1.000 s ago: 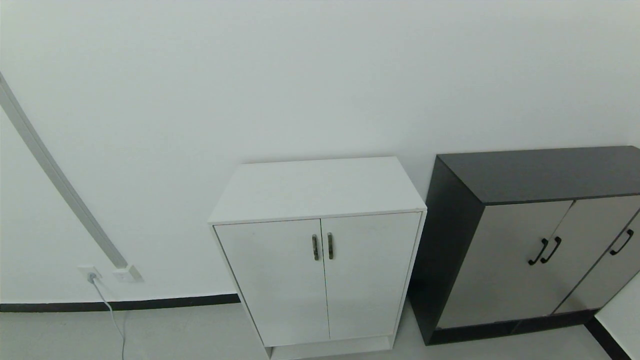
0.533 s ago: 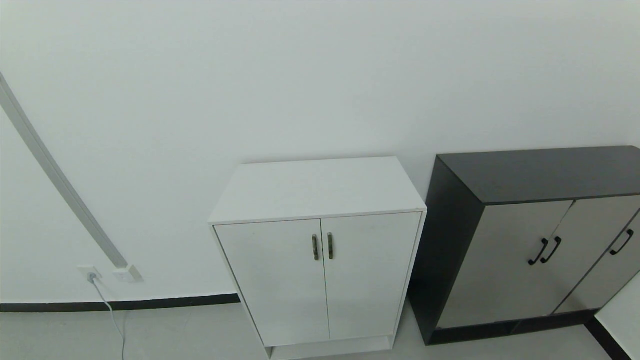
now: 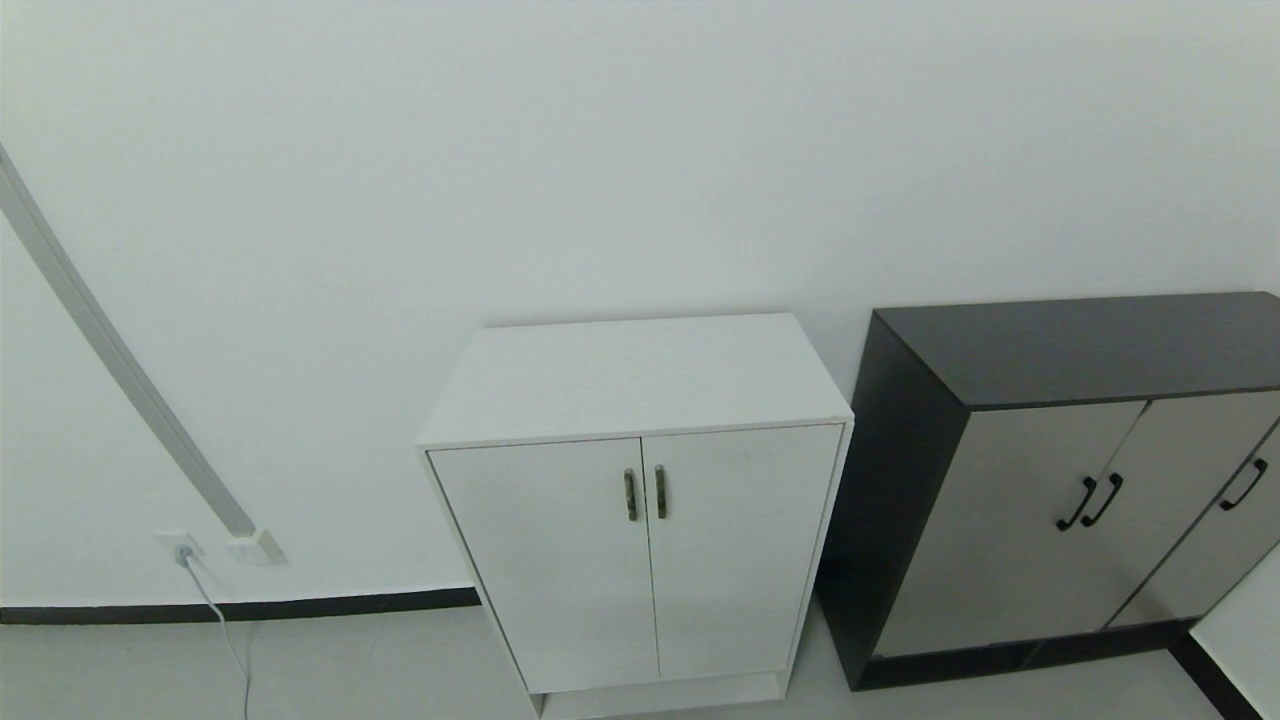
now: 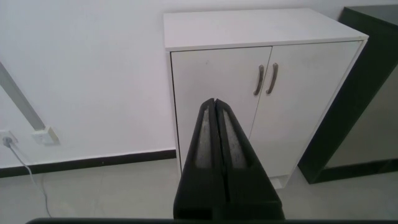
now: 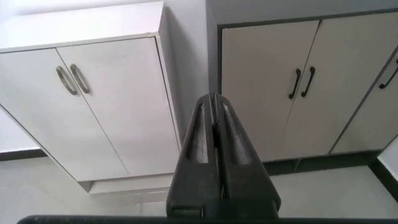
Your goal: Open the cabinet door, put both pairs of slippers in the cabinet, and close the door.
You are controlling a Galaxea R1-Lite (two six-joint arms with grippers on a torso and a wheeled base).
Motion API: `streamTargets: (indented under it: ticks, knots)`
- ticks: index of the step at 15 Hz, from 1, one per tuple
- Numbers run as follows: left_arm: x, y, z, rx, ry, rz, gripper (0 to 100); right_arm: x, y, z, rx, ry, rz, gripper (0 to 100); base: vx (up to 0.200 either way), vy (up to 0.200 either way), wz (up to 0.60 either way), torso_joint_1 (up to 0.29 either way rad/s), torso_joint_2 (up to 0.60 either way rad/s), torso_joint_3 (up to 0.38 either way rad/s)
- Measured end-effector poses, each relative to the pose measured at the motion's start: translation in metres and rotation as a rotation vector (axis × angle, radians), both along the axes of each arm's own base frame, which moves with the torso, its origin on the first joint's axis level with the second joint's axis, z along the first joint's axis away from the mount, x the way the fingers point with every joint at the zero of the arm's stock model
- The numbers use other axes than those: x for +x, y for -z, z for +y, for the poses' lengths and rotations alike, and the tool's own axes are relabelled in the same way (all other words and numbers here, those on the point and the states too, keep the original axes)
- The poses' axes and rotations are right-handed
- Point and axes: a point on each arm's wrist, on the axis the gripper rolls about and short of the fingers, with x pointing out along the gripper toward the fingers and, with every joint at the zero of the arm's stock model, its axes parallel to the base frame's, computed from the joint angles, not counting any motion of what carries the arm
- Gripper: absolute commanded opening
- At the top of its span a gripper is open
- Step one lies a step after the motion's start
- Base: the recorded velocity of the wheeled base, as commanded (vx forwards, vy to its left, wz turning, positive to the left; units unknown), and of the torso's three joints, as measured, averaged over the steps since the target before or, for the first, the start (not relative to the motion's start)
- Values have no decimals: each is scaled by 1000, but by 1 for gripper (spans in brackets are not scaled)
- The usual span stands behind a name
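Head view: the white cabinet [image 3: 640, 380] stands on the floor against the wall. Both its doors are shut, with the handles [image 3: 631, 495] side by side at the middle seam, so its inside is hidden. My left jaws and right jaws are each pressed together on nothing, apart from it. A dark cabinet [image 3: 1060, 350], also shut, stands just beside it on my right.

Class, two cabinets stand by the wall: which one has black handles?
The dark cabinet on the right, with a black top; the white cabinet has pale metal handles.
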Motion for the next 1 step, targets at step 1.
streamTargets:
  ticks: [1]
  knots:
    - [0,0,0,0,0,0,0,0,0,0,-1,-3,0,0,0,0,0,0,0,0]
